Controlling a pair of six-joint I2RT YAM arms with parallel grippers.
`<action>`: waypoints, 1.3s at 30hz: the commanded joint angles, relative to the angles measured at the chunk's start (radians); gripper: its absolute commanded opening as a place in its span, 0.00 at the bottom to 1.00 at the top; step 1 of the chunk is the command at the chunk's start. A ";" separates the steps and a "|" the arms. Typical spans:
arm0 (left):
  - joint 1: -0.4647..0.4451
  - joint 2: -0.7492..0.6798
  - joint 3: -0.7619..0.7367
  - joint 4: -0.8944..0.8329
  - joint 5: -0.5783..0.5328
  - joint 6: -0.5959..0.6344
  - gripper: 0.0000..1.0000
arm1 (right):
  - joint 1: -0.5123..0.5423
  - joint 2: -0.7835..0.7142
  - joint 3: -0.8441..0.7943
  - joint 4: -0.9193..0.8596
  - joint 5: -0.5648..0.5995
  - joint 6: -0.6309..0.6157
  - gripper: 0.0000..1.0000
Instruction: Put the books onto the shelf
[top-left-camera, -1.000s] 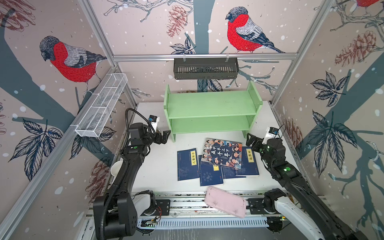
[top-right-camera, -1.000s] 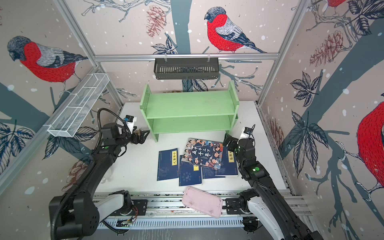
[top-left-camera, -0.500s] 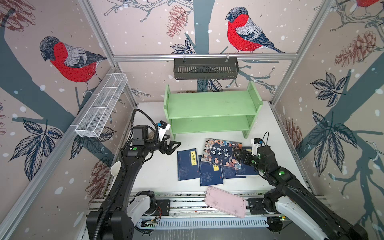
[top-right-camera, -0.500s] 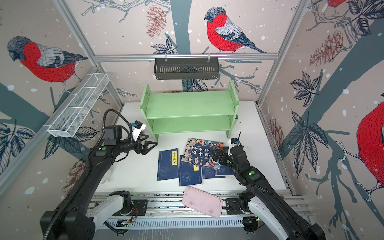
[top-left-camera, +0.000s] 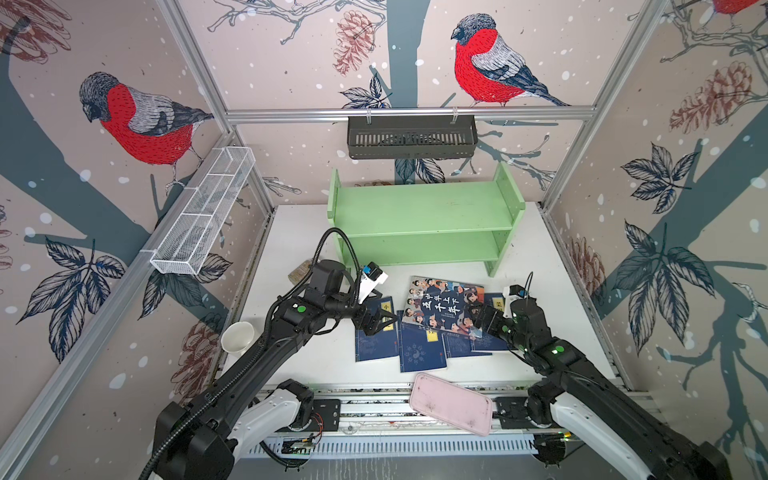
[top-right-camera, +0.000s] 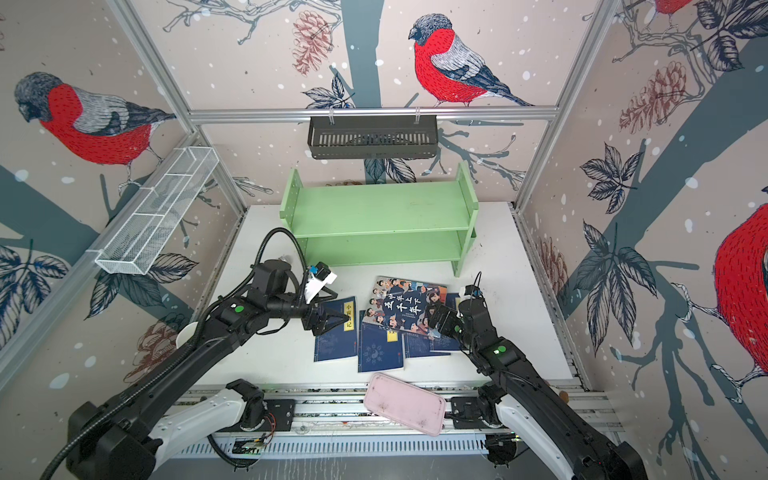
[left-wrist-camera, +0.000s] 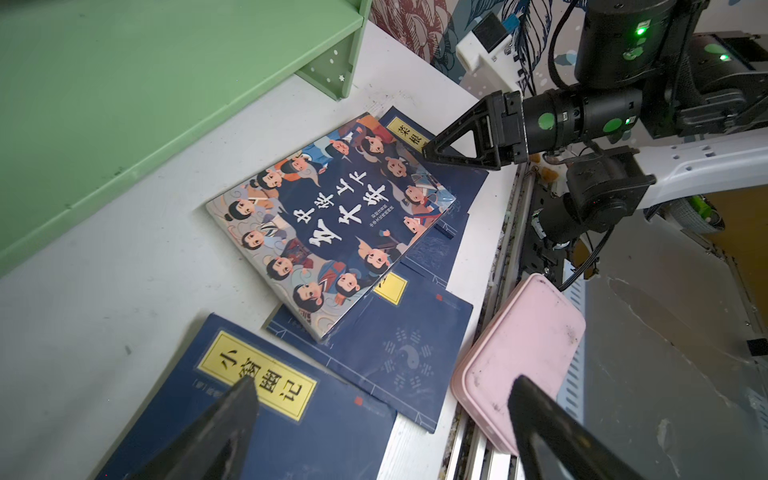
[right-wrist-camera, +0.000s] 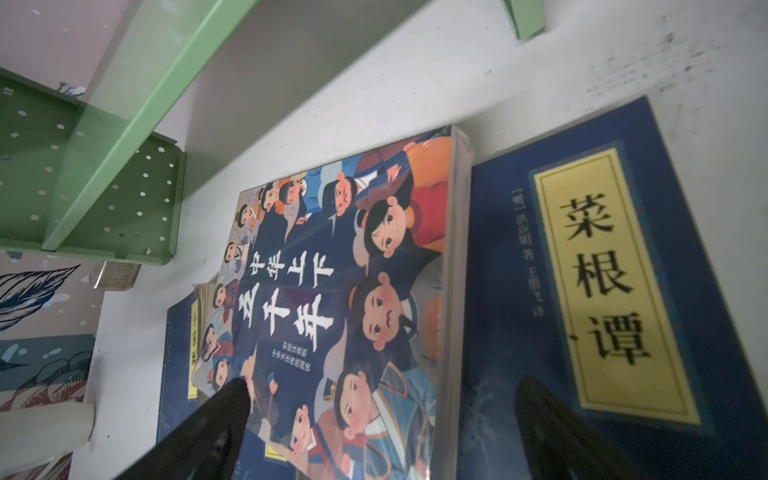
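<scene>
1. Since the left claw (top-left-camera: 380, 324) is wide open and holds nothing, it can go right down onto the left navy book (top-left-camera: 374, 345). It hangs high over the top end of that book, at the middle left of a top view.
2. I think this book will be hard to pinch, because it is thin and lies flat on the tabletop (top-left-camera: 328, 365). One finger should slip under an edge first, and then the claw can squeeze softly.
3. At the upper middle stands the green shelf (top-left-camera: 424, 220), and both of its boards are bare. A book should go in between the side walls without bumping them.
4. Near the middle, the cartoon book (top-left-camera: 442, 305) lies tilted on top of some navy books. I think it should come off before the ones under it.
5. At the lower middle lies a pink tray (top-left-camera: 451, 409). It is not a book, so it should be left alone.
6. At the middle right, the right claw (top-left-camera: 478, 318) is wide open and empty too. In its wrist view, one finger is over the cartoon book and one is over the right navy book (right-wrist-camera: 602, 291). It should pick just one book, so two do not get dragged along.
</scene>
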 joint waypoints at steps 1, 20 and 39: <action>-0.063 0.029 0.014 0.108 -0.073 -0.117 0.93 | -0.023 -0.001 -0.017 0.058 -0.030 0.033 1.00; -0.225 0.269 -0.110 0.501 -0.392 -0.235 0.97 | -0.235 0.083 -0.033 0.070 -0.337 -0.029 0.97; -0.228 0.486 -0.110 0.608 -0.379 -0.358 0.97 | -0.237 0.196 -0.034 -0.004 -0.397 -0.078 0.94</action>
